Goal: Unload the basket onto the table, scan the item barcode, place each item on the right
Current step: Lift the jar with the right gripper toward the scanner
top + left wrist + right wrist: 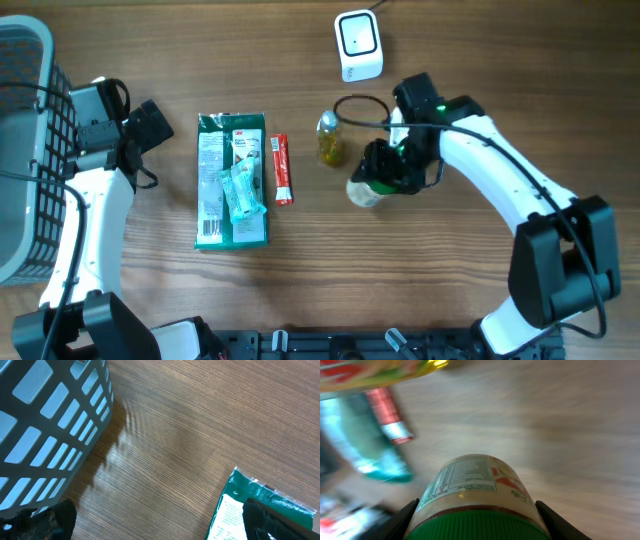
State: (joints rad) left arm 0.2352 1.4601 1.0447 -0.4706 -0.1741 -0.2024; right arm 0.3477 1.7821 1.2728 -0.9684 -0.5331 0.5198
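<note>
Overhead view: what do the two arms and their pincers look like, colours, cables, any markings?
Left arm and right arm: white curved links, black joint housings, loose black cables. A green light glows near the right wrist. Left pincer and right pincer are black; no markings legible.

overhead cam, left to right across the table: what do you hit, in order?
basket → left pincer → green packet → red sachet → yellow bottle → green-lidded jar. The scanner is left out: it sits over the same stretch as the jar.
</note>
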